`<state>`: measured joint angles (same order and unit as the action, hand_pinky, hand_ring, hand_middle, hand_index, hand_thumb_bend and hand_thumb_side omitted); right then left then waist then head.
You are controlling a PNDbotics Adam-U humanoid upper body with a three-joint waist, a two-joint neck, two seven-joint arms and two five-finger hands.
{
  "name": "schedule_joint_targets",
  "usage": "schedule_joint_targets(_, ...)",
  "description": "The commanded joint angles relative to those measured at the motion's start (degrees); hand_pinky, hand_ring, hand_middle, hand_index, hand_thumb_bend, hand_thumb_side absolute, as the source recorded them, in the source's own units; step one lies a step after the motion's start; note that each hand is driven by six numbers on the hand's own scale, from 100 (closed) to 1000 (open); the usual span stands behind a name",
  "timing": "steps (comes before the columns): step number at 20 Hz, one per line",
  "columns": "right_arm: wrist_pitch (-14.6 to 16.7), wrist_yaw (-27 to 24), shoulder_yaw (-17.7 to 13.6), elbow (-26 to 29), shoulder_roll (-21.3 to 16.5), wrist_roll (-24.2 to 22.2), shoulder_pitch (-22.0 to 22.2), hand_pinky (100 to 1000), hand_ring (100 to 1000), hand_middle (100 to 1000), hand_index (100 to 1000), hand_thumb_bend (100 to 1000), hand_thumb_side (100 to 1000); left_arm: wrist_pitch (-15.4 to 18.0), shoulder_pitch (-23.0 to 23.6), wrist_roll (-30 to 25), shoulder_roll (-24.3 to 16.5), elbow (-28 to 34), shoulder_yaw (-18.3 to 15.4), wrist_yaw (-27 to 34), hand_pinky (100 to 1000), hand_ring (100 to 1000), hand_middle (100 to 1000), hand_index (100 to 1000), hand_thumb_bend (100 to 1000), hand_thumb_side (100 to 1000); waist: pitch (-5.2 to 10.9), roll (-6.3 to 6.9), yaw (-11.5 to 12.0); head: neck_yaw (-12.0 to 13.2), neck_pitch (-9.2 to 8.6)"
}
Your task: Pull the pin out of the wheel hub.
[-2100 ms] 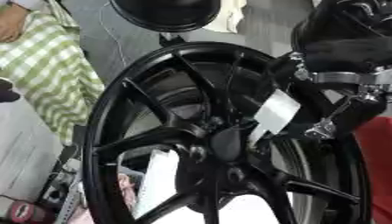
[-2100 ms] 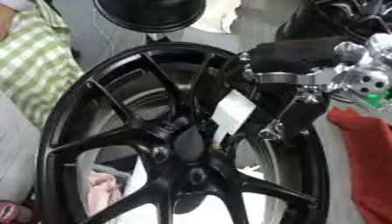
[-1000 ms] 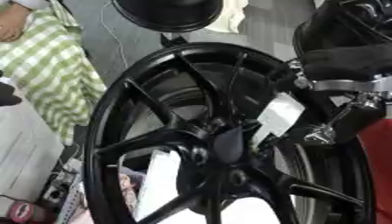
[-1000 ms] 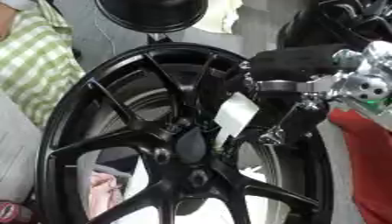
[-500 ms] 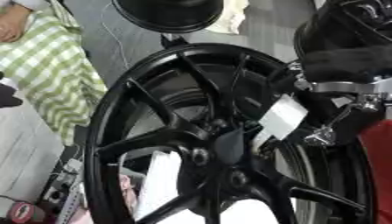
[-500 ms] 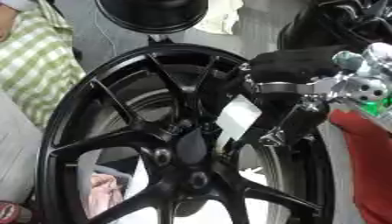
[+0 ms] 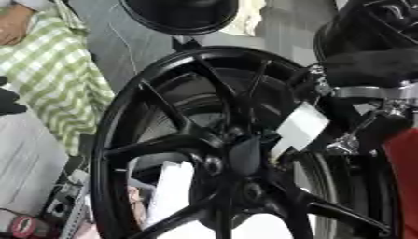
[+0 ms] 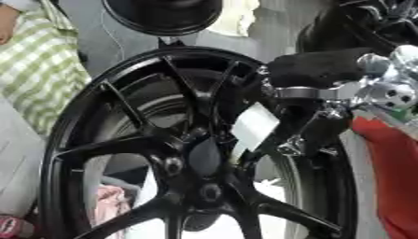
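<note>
Black wheel [image 8: 188, 154] lying flat, fills view. Right hand [image 8: 314, 130] reaches in from right, fingers against spokes beside hub [image 8: 204, 158]; grip unclear. Pin not discernible. Left hand unseen.

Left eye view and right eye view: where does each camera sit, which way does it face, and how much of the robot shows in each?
Left eye view: in the robot's head, looking down at the black spoked wheel rim; the right hand enters from the right.
Right eye view: same head, set slightly to the right, facing the same rim; more of the silver-jointed right arm shows.
Shared: the rim's hub, a white tag beside it, a green checked cloth at the left. The left hand appears in neither.
</note>
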<state>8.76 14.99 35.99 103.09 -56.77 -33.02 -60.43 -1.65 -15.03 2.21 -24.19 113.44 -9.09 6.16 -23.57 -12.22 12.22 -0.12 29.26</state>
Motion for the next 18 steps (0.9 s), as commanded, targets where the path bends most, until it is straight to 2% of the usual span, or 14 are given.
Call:
schedule_joint_targets(1,-0.37,-0.49,-1.0,0.63,-1.6,0.1,-0.81,802,831,669,721,348,100,0.1,-0.03,-0.22,-0.65,1.15,-0.37,-0.22,719,584,569,755,100,837,1.42,0.51,-0.11,0.1,-0.66)
schedule_joint_targets(13,-2.49,-3.08,-0.81,0.34,-1.26,1.01,-0.98,787,778,529,609,344,100,0.08,0.07,-0.68,-0.59,1.15,-0.37,-0.39,722,584,572,756,100,839,1.44,0.45,-0.11,0.17,-0.71)
schedule_joint_targets(18,-3.96,-4.99,-0.73,0.43,-1.16,2.01,-1.05,779,758,506,576,363,100,0.04,0.15,-0.82,-0.59,1.15,-0.4,-0.46,723,584,573,757,100,839,1.62,0.46,-0.21,0.31,-0.66)
